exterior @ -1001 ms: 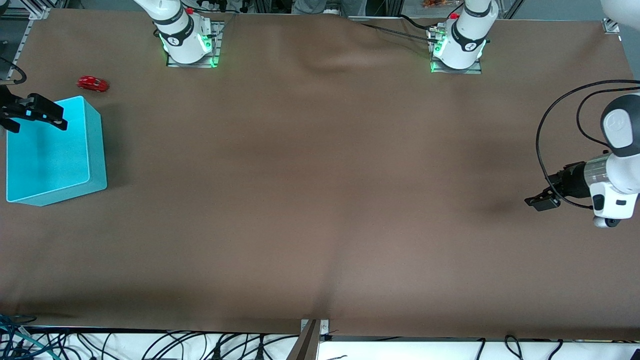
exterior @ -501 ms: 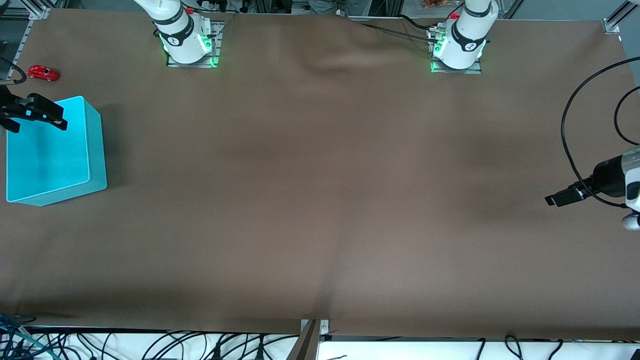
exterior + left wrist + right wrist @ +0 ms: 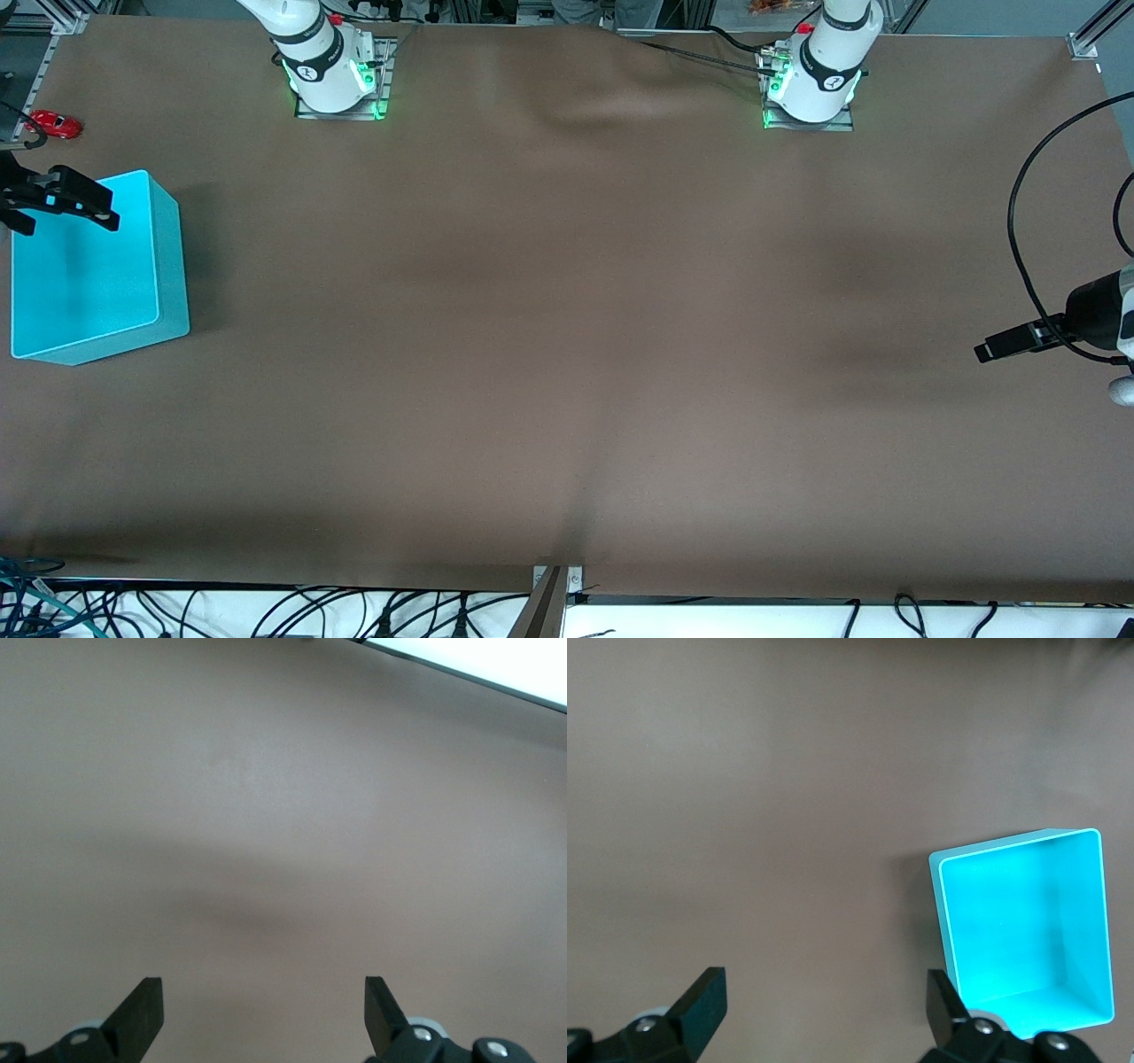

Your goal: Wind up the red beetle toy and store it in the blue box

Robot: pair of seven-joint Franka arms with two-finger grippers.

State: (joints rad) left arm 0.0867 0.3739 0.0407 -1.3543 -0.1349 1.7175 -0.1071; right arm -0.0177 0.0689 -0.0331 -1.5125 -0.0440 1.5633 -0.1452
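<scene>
The red beetle toy [image 3: 56, 125] lies on the brown table near the edge at the right arm's end, farther from the front camera than the blue box [image 3: 97, 275]. The box stands open-topped and empty; it also shows in the right wrist view [image 3: 1023, 921]. My right gripper [image 3: 71, 221] is open and empty, up in the air over the box's rim on the toy's side; its jaws stand wide in the right wrist view [image 3: 826, 992]. My left gripper [image 3: 988, 348] is open and empty over bare table at the left arm's end, also shown in the left wrist view [image 3: 264, 1001].
A black cable [image 3: 31, 135] loops by the toy at the table's edge. The two arm bases [image 3: 332, 75] [image 3: 811, 84] stand along the table's edge farthest from the front camera. Brown cloth [image 3: 567, 310] covers the table.
The toy has rolled from beside the box toward the table edge at the right arm's end. The left arm has drawn back toward its own end. The right gripper has not moved.
</scene>
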